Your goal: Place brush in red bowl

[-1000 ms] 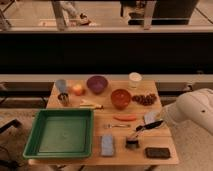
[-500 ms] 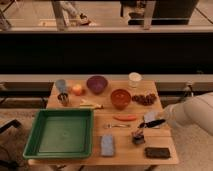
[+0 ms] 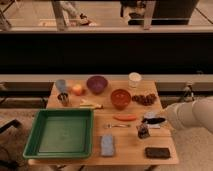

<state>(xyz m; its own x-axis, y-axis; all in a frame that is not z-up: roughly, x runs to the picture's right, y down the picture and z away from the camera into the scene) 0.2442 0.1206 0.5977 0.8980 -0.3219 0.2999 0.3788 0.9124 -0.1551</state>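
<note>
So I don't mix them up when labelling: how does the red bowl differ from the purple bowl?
The red bowl is glossy orange-red; the purple bowl is dark violet. The red bowl sits nearer the table's front, close to the carrot; the purple bowl sits further back, beside the apple. The red bowl is closer to the tool, which is shut. Both are round, upright and of like size.

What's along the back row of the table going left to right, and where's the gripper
Blue cup → peach-colored fruit → purple bowl → red bowl → white cup → grapes. The gripper is shut, at the table's right edge, nearer than the red bowl.
</note>
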